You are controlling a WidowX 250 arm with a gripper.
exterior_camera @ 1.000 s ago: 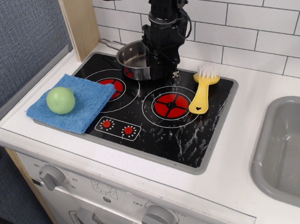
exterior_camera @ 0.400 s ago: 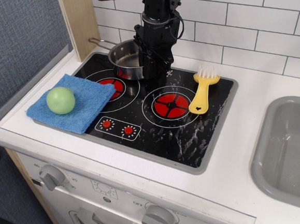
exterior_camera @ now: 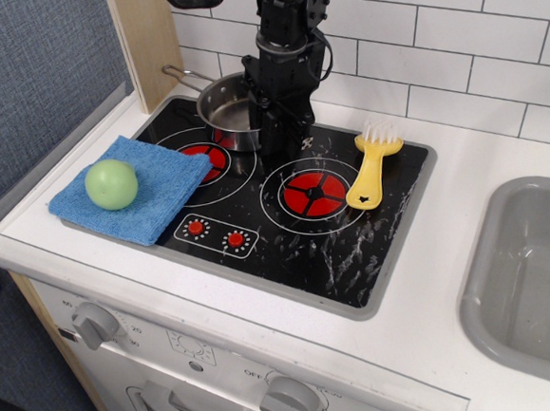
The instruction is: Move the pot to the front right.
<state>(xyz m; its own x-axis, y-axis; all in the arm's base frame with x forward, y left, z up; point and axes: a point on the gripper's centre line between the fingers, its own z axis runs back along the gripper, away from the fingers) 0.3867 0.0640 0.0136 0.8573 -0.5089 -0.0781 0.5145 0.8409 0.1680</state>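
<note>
The pot [exterior_camera: 222, 107], a small shiny steel saucepan, is at the back left of the black hob [exterior_camera: 355, 256]. Its wire loop handle [exterior_camera: 181, 76] points to the back left. My black gripper [exterior_camera: 270, 137] comes straight down at the pot's right rim and appears shut on that rim. The fingertips are dark against the hob and hard to make out. The front right burner [exterior_camera: 314, 193] is bare.
A green ball [exterior_camera: 111, 183] lies on a blue cloth [exterior_camera: 156, 201] at the hob's left. A yellow brush [exterior_camera: 373, 166] lies right of the burners. A grey sink [exterior_camera: 537, 270] is at far right. A wooden post [exterior_camera: 148, 39] and tiled wall stand behind.
The gripper and the pot have moved together to the left, toward the back left corner of the hob. The other things have not moved.
</note>
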